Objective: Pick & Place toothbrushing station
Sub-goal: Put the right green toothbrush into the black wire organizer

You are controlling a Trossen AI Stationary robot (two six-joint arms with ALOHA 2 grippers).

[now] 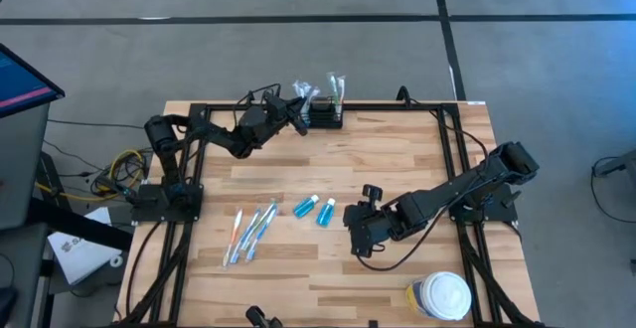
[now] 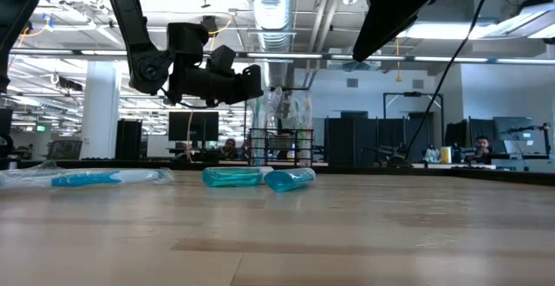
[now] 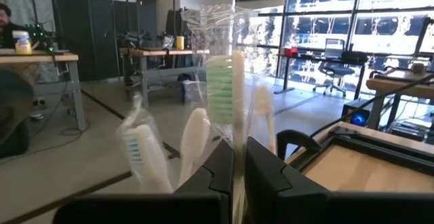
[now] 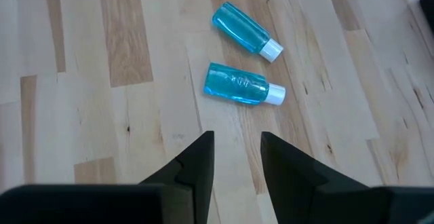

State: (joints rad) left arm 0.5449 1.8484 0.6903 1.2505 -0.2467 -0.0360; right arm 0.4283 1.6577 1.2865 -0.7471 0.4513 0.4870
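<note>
The toothbrushing station, a small black open-topped holder, stands at the table's far edge with several clear-wrapped toothbrushes sticking up out of it. My left gripper is level at the station's left end, shut on a wrapped toothbrush with green bristles. Two more wrapped brushes stand beside it. My right gripper hangs open above the table's middle, slanting down toward two blue bottles that lie on their sides. Nothing is between its fingers. My left gripper pinches the wrapped green toothbrush between its two fingers, on the wrapper below the bristle head. The fingers come in level and lie across the brush. The brush stands upright above the fingers; its lower end is hidden behind them.
Several wrapped toothbrushes lie on the wood left of the blue bottles. A round white-lidded jar stands at the near right corner. A black frame runs around the table's edges.
</note>
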